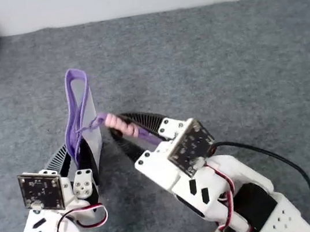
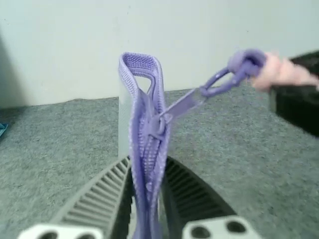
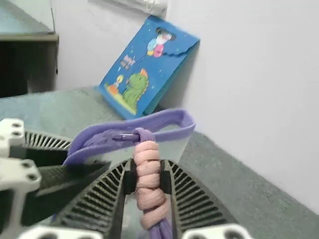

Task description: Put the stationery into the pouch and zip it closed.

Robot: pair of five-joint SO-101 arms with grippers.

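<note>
- While the left gripper (image 1: 82,153) stands clamped on the pouch (image 1: 81,112), it holds it on edge between its ribbed fingers with the zip side uppermost. This likely keeps the zip track stiff and exposed for pulling.
- Left wrist view: the left gripper (image 2: 145,167) pinches the pouch (image 2: 144,114) low down, and the purple body rises straight out beyond its fingertips.
- The right gripper (image 1: 123,132), just beside the left one's fingertips, is closed on the pink cord (image 1: 120,125) tied to the zip pull (image 2: 185,103). I judge the cord gives a fat handle where the small tab would slip.
- Right wrist view: the pink cord (image 3: 148,174) sits squeezed between the fingers of the right gripper (image 3: 148,167), with the pouch (image 3: 167,132) just past the tips.
- The slider (image 2: 159,124) looks partway along the track. Beyond it, farther from the left gripper, the mouth gapes in a loop, so I judge the zipping unfinished.
- Stationery: cannot tell whether it is inside.
- A blue gift bag (image 3: 144,74) leans on the wall, well beyond both grippers.
</note>
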